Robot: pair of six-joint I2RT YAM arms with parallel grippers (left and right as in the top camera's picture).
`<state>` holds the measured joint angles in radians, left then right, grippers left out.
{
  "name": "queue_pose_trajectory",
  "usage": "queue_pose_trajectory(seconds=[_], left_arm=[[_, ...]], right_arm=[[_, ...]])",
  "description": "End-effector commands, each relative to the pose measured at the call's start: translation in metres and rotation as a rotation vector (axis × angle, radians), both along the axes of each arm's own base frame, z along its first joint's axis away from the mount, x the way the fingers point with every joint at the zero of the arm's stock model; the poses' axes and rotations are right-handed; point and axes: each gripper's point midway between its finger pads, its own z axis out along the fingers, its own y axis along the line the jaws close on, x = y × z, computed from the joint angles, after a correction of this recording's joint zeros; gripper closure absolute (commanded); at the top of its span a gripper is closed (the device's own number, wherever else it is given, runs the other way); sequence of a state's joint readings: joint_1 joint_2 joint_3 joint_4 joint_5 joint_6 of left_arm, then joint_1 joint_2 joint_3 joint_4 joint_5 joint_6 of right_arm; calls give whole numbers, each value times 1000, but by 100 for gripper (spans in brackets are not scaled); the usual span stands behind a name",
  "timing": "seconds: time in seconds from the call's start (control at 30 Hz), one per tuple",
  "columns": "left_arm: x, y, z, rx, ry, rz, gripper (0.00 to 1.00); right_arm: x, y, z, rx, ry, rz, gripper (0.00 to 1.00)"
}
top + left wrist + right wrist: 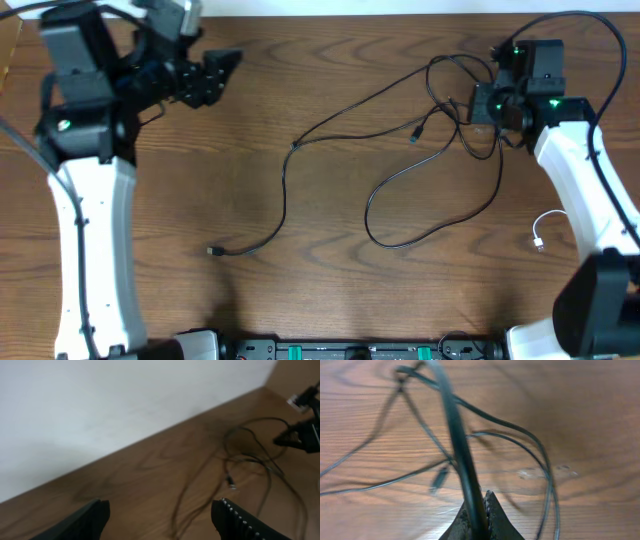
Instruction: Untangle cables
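At the right of the worktop [350,290], my right claw [480,507] pinches a black cable [451,420] from the tangle [460,125], left claw [225,72] gaping empty; next, I reckon, draw that strand clear.

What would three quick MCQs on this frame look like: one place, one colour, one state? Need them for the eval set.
1. Where is the white cable?
A in the middle
B beside the right arm
C at the far-left edge

2. The cable in the right gripper is:
A white
B black
C red

3. The left gripper is:
A shut on a plug
B open, empty
C shut, empty

Key:
1 B, the overhead view shows it curled by that arm.
2 B, the black cable runs up from between the pinched fingers.
3 B, its fingers stand wide apart with nothing between them.
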<state>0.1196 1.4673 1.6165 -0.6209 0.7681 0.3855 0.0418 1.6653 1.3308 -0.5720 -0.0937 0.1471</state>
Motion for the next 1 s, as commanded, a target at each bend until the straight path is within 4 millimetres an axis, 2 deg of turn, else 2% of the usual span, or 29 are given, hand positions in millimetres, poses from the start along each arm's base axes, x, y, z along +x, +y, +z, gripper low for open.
queue_pose_trajectory(seconds=[0.0,0.17,0.33,0.57,0.7,0.8,0.97], left_arm=[[3,-36,-9,-51,37,-130,30],[2,-76,-27,-52,85,-227,30],[-8,-111,-33,-49,99,-312,30],[-27,-151,-32,-42,95,-416,30],[-35,-167,-34,-35,95,-459,30],[-35,-173,-40,-34,109,-471,30],[-29,-175,-50,-34,131,-471,30]], right_arm=[[-9,24,50,-10,-128,81,99],[-23,47,86,1,-217,135,99],[-34,66,114,31,-289,190,99],[-42,90,121,77,-305,268,99],[-49,114,129,106,-330,333,99],[-57,129,142,117,-369,371,99],[-71,133,172,134,-453,392,99]])
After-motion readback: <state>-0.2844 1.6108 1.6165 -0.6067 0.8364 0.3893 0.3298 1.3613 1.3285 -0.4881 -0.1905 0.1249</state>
